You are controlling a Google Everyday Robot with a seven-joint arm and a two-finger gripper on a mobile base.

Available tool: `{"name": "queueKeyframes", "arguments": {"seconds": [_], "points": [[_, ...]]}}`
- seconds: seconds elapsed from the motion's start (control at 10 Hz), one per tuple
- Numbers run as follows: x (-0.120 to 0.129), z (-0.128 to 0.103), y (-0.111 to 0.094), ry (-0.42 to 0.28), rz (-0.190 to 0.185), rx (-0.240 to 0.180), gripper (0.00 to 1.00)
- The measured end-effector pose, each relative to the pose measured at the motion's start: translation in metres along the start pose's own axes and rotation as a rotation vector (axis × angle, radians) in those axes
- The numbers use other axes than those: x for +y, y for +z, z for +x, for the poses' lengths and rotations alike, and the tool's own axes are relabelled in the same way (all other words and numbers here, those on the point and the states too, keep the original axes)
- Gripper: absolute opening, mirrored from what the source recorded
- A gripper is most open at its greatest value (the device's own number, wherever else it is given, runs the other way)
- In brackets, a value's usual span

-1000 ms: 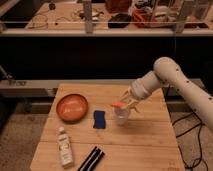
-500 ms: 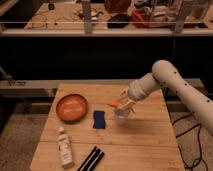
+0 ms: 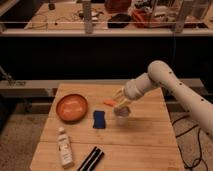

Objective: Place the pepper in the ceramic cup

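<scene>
The ceramic cup [image 3: 122, 117] is small and pale, and stands upright near the middle of the wooden table [image 3: 145, 145]. My gripper [image 3: 119, 103] hangs just above the cup's left rim, at the end of the white arm that reaches in from the right. It is shut on the pepper [image 3: 109, 103], a small orange-red piece that sticks out to the left of the fingers. The pepper is above and slightly left of the cup's mouth, outside the cup.
A wide orange bowl [image 3: 71, 107] sits at the table's left. A blue object [image 3: 99, 119] lies between the bowl and the cup. A white bottle [image 3: 64, 147] and a black oblong object [image 3: 91, 158] lie near the front edge. A cluttered bench [image 3: 100, 20] runs behind.
The arm has shifted a little to the left and the gripper has stayed over the cup with the pepper in it. The other objects have not moved.
</scene>
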Motion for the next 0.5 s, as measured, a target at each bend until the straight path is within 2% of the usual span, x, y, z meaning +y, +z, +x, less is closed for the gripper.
{"name": "queueKeyframes", "arguments": {"seconds": [0.2, 0.5], "points": [[-0.021, -0.006, 0.008, -0.021, 0.005, -0.028, 0.04], [-0.021, -0.003, 0.014, -0.025, -0.006, -0.053, 0.04]]}}
